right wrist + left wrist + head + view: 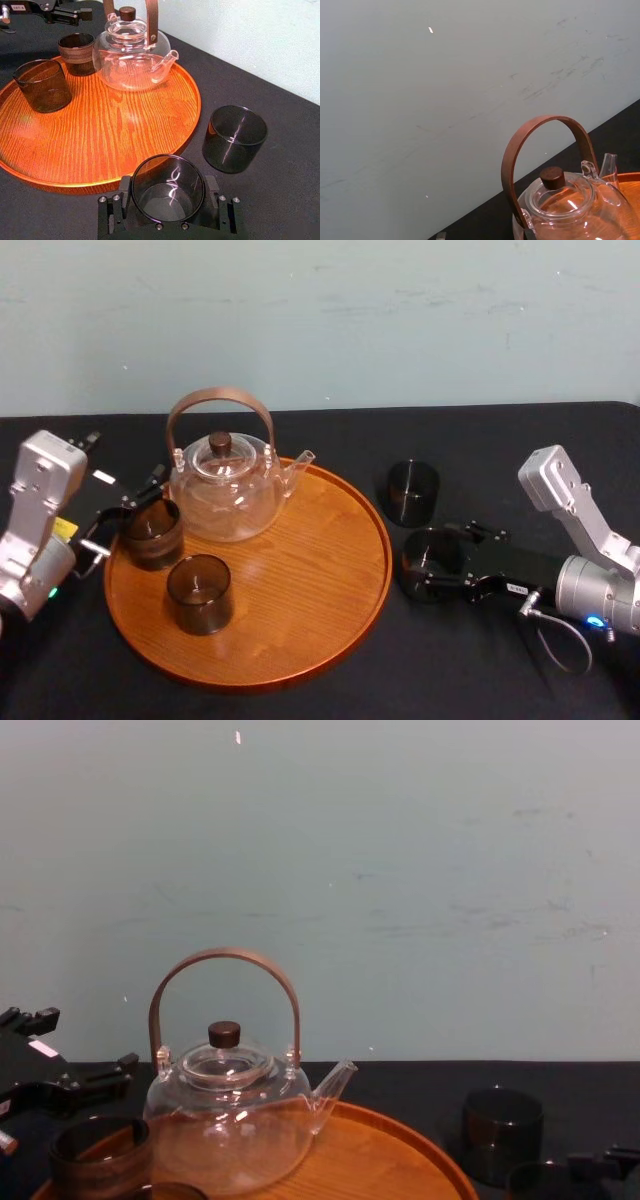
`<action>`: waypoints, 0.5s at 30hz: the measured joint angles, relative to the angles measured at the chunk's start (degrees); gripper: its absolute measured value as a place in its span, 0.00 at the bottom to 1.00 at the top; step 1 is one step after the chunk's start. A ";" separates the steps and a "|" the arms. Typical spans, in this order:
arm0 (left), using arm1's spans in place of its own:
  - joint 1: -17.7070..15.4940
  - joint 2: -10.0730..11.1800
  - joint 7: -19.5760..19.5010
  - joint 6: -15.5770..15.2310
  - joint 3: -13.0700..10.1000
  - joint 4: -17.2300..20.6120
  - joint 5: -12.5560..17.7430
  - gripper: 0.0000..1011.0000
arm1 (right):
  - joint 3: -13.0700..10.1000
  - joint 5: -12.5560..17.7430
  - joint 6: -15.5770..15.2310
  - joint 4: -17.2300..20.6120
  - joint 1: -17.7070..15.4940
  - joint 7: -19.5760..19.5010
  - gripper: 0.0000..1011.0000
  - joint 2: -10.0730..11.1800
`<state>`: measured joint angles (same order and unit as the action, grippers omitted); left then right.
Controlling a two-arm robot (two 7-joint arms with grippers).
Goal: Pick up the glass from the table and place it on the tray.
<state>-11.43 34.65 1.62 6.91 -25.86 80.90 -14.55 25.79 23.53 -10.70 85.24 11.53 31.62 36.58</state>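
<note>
Left gripper (130, 512): jaws spread wide at the tray's left edge, just beside the rear tray glass (152, 530); contact could not be judged.
Tray (300, 570): carried the teapot (225, 495) and front tray glass (200, 592); its right half lay bare.
Glass (167, 185): upright on the table (480, 440), just right of the tray, spare glass (412, 492) behind.
Right gripper (425, 565): jaws closed against the glass's opposite sides.
Handling: probably light, rigid, slick, breakable; a gentle mid-wall squeeze seemed best.

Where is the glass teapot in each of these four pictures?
Head view: teapot on the tray, back left.
Left wrist view: close up, before the wall.
Right wrist view: at the tray's far edge.
Chest view: lower left of the picture.
Shared landmark: the orange tray.
</note>
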 joint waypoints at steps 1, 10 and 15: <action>0.00 0.00 0.00 0.00 0.00 0.00 0.00 0.99 | -0.01 0.02 0.00 0.00 0.00 0.00 0.92 0.00; 0.00 0.00 0.00 0.00 0.00 0.00 0.00 0.99 | -0.07 0.13 0.00 0.04 -0.05 0.00 0.88 0.00; 0.00 0.00 0.00 0.00 0.00 0.00 0.00 0.99 | -0.09 0.15 -0.01 0.04 -0.06 0.00 0.88 0.00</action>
<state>-11.43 34.65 1.62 6.91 -25.86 80.90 -14.55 25.69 23.67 -10.71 85.29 11.47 31.62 36.58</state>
